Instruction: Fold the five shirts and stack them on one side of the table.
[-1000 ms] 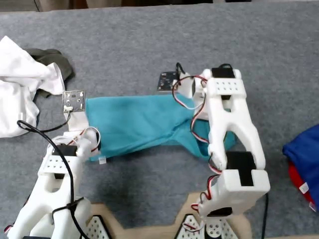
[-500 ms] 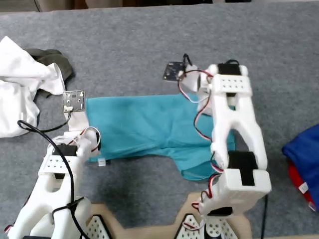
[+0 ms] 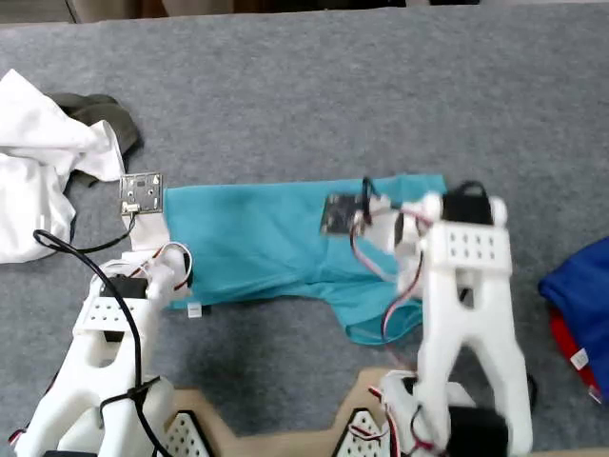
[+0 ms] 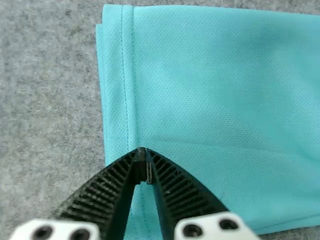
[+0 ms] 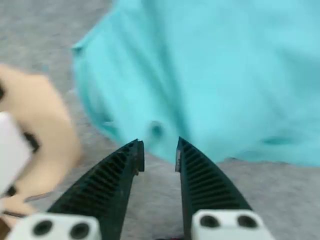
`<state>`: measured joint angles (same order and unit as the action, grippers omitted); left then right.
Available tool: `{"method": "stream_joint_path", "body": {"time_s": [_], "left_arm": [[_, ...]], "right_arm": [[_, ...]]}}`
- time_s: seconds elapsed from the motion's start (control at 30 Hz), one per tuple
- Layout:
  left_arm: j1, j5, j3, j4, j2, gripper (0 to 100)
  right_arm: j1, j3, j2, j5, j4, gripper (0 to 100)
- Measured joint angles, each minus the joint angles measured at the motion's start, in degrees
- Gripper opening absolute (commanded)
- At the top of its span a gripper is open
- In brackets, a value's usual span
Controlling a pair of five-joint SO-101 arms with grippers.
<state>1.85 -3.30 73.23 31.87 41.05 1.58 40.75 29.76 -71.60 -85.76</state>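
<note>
At the near edge of the grey worktop (image 3: 381, 86) stand the 2 white arms. The left end effector (image 4: 144, 162) is pressed together on the hem of the teal shirt (image 3: 257, 238), at that shirt's near left corner. The right end effector (image 5: 159, 150) is spread a little and holds nothing. It hangs over the near right part of the same shirt, where a rounded flap sticks out toward the arms (its view is blurred, so I cannot tell whether the fingertips touch the cloth). The teal shirt lies flat as a long band across the middle of the worktop, with a straight far edge. At the right edge, well apart from it, a red shirt (image 3: 574, 350) lies partly under a blue shirt (image 3: 582, 284), with the red nearer. Farther back on the left, a crumpled white shirt (image 3: 38, 162) lies in a heap, near the teal shirt's left end but apart from it. Behind it an olive shirt (image 3: 107, 116) peeks out, touching the white cloth.
</note>
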Motion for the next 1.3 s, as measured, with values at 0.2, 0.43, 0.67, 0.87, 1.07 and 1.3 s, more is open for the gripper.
{"method": "stream_joint_path", "body": {"time_s": [0.2,0.43,0.67,0.87,1.07,1.3], "left_arm": [[0.0,0.0,0.0,0.0,0.0,2],[0.0,0.0,0.0,0.0,0.0,2],[0.0,0.0,0.0,0.0,0.0,2],[0.0,0.0,0.0,0.0,0.0,2],[0.0,0.0,0.0,0.0,0.0,2],[0.0,0.0,0.0,0.0,0.0,2]], "right_arm": [[0.0,11.4,7.3,-1.8,-0.5,11.9],[0.0,17.4,7.7,-1.8,2.0,11.9],[-2.5,20.5,7.7,-1.9,2.3,11.7],[-2.5,15.7,8.3,-1.9,-1.8,11.8],[-1.9,4.8,7.8,-1.9,-4.1,11.8],[-1.9,3.8,0.7,-1.9,-0.4,11.8]]}}
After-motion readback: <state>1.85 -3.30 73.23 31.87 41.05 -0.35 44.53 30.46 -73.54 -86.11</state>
